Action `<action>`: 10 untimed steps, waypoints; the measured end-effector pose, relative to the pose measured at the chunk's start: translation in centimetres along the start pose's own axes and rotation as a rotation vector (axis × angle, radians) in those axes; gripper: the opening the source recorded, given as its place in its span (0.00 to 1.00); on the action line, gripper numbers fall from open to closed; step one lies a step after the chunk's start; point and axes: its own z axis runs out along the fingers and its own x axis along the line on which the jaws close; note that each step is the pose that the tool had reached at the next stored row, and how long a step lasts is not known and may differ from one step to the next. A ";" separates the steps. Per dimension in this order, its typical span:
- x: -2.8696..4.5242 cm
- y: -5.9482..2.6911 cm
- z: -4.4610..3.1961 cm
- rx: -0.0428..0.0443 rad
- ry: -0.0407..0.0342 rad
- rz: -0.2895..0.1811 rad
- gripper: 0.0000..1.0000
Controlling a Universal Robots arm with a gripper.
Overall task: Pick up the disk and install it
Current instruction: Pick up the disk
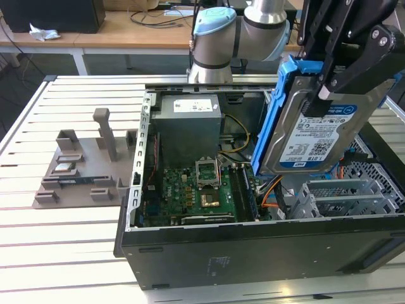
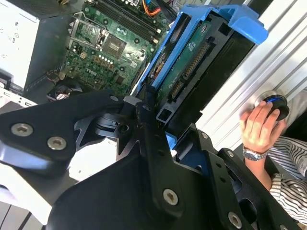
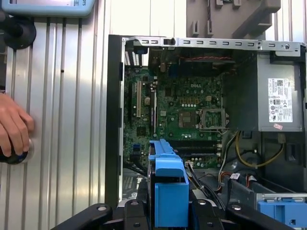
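Fig., exterior view's left→right | grey fixture (image 1: pixel 82 171) on table | open PC case (image 1: pixel 253 247), mobo (image 1: pixel 190 190) exposed | disk (image 1: pixel 316 136) aloft over case's right side, tilted, label out | my gripper (image 1: pixel 330 81): jaws clamped on disk's upper end | handling, est.: rigid, dense, shock-sensitive; I'd grip blue rails/edges, not circuit side.

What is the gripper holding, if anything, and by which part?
The gripper holds the disk, clamped at its upper end, above the open computer case.
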 end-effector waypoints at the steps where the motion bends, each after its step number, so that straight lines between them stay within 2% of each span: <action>1: 0.05 -0.10 0.00 -0.0001 0.0000 0.000 0.37; 10: 0.84 -1.27 -0.01 -0.0011 -0.0001 0.000 0.37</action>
